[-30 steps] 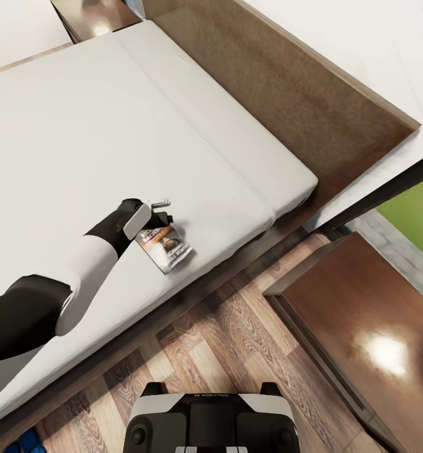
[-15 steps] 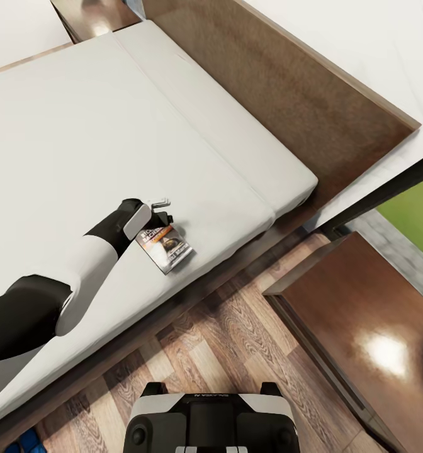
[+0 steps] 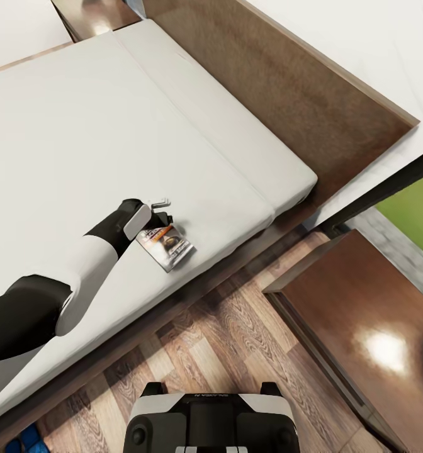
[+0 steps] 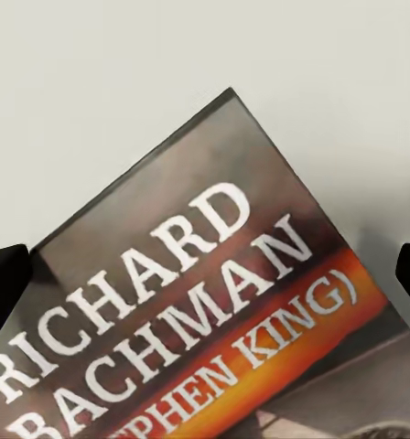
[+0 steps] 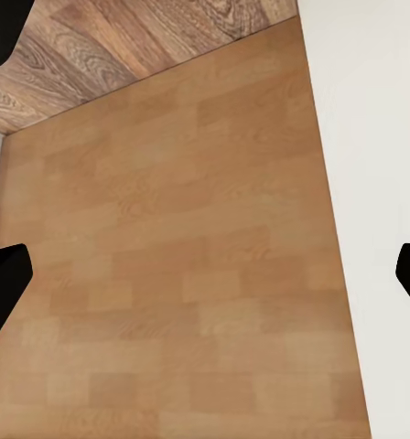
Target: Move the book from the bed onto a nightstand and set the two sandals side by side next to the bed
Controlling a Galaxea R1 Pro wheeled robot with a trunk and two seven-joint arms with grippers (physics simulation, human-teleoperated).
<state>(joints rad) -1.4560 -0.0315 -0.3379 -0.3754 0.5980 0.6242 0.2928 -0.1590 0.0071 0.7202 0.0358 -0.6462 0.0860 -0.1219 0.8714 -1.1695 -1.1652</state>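
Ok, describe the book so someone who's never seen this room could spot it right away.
Start at the big bed with the plain grey mattress. Near its floor-side edge, at the tip of the left gripper, lies the book: small, dark cover, orange band, white "RICHARD BACHMAN" lettering, the one printed thing on that bare mattress.

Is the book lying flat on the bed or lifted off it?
Flat: the book lies cover-up on the bed, left gripper at its edge.

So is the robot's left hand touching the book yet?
Cannot tell. In the head view the left gripper overlaps the book's far end on the bed; in the left wrist view its fingertips sit wide at the cover's sides, with no clear contact.
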